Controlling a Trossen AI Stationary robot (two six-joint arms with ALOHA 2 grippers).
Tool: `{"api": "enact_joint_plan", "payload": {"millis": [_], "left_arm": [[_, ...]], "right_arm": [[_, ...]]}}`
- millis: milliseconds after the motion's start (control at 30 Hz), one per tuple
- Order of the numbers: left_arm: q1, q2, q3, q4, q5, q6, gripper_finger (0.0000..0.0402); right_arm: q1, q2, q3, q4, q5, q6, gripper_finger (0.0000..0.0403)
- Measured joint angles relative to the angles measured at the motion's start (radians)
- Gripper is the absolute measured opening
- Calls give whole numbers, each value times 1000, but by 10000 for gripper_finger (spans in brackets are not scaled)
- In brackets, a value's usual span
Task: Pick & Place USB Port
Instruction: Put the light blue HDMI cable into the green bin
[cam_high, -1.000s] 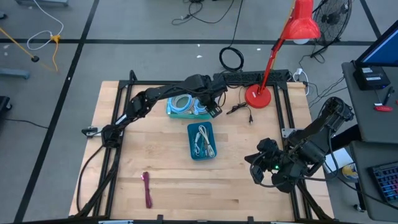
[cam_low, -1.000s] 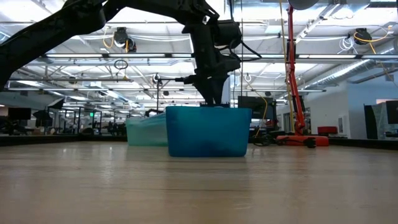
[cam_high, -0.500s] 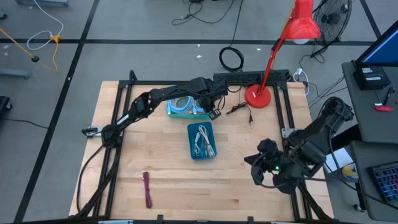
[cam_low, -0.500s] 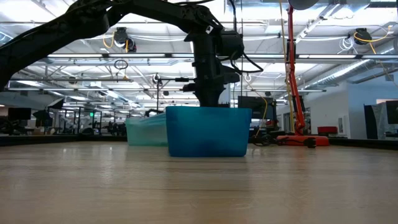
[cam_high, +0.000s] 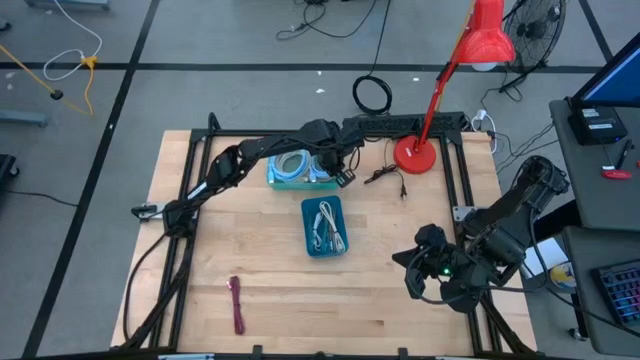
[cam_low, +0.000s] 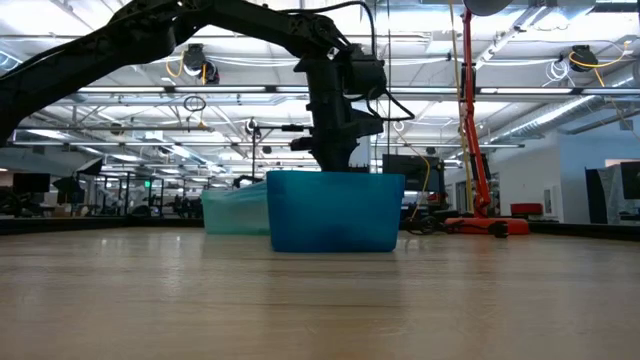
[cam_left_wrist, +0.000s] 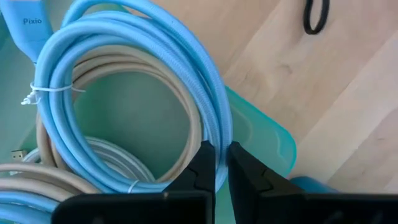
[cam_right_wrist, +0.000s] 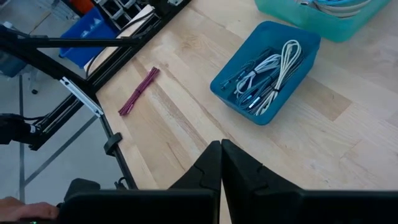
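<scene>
A teal bin (cam_high: 290, 170) at the table's far middle holds coiled cables: a light blue USB cable (cam_left_wrist: 134, 43) tied with white ties, a beige one (cam_left_wrist: 118, 68) and a white one (cam_left_wrist: 118, 163). My left gripper (cam_left_wrist: 222, 168) reaches down into this bin, at its right end, and is shut on the blue coil; in the low view it (cam_low: 335, 160) shows behind the blue bin (cam_low: 333, 212). The blue bin (cam_high: 324, 226) in the middle holds white cables. My right gripper (cam_high: 412, 272) waits shut over the table's near right. My left gripper pinches the blue coil's strands (cam_left_wrist: 219, 134) between its two fingers, on the side of the loop nearest the bin's right wall. The fingers come from above, pointing down, and lie across the strands. The coil lies on the other cables in the bin.
A red desk lamp's base (cam_high: 413, 155) stands at the far right, with a loose black cable (cam_high: 385, 176) beside it. A maroon strap (cam_high: 236, 303) lies near the front left. A black frame (cam_high: 190, 180) borders the table.
My left gripper has shifted a little toward the table's far-left side and gone lower into the teal bin. The bins and the right arm have stayed where they were.
</scene>
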Motion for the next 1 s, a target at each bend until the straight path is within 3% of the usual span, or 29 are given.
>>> {"api": "enact_joint_plan", "payload": {"millis": [767,1000], "left_arm": [[32,48,-26,-41,126,-24,1],[23,48,-50,-55,101,-24,31]], "right_arm": [[19,0,0,14,23,-6,0],[19,0,0,14,21,-9,0]]}}
